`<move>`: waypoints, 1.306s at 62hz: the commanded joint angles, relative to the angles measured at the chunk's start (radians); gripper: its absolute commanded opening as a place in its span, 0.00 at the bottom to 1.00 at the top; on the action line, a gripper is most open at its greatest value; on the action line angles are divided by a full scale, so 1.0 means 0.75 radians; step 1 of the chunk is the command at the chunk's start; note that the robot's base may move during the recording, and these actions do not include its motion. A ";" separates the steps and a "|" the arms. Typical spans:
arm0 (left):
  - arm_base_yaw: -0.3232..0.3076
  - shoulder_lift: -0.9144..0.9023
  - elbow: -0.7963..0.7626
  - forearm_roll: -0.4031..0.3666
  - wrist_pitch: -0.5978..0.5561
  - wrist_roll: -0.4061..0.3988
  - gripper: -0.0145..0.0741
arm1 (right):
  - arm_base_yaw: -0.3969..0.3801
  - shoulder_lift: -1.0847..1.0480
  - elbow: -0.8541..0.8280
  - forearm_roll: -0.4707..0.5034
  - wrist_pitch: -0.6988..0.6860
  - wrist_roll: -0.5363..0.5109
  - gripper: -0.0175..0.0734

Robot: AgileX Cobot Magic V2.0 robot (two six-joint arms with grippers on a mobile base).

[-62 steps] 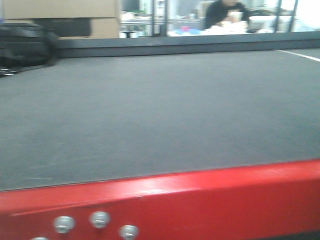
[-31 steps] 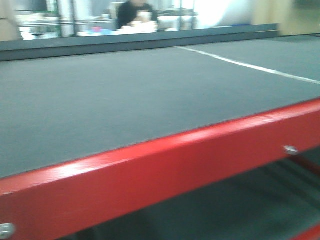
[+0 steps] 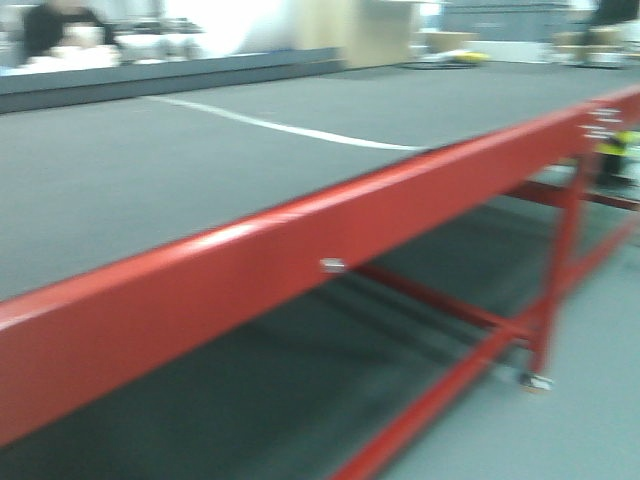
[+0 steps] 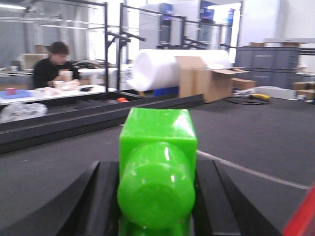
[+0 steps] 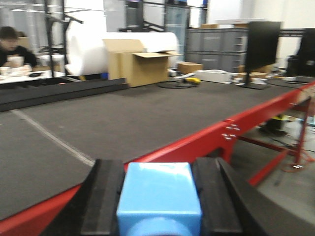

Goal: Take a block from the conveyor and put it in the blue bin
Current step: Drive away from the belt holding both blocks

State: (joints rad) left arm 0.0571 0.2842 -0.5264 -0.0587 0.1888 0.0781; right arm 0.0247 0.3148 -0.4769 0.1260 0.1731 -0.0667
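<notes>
The conveyor's dark grey belt (image 3: 180, 180) fills the left of the front view, and its red side rail (image 3: 300, 240) runs diagonally across the frame. My left gripper (image 4: 157, 164) is shut on a green block (image 4: 157, 132), held above the belt (image 4: 256, 132). My right gripper (image 5: 158, 166) is shut on a light blue block (image 5: 157, 194), held over the red rail (image 5: 197, 142) at the belt's near edge. Neither gripper shows in the front view. The blue bin is out of view.
A white seam line (image 3: 290, 128) crosses the belt. Red legs and cross braces (image 3: 555, 250) stand under the rail at the right, on grey floor. Beyond the belt are a seated person (image 4: 54, 64), a white roll (image 4: 162, 69), a cardboard box (image 4: 206, 81) and grey crates (image 5: 216, 46).
The front view has swung to the right along the conveyor. The red rail now runs diagonally, and the legs and floor at the right have come into sight.
</notes>
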 commanded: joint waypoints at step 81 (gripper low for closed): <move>0.000 -0.006 0.000 0.002 -0.025 0.000 0.04 | 0.001 -0.008 0.000 0.001 -0.034 -0.010 0.01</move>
State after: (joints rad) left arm 0.0571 0.2842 -0.5264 -0.0587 0.1888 0.0781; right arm 0.0247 0.3144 -0.4769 0.1260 0.1731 -0.0667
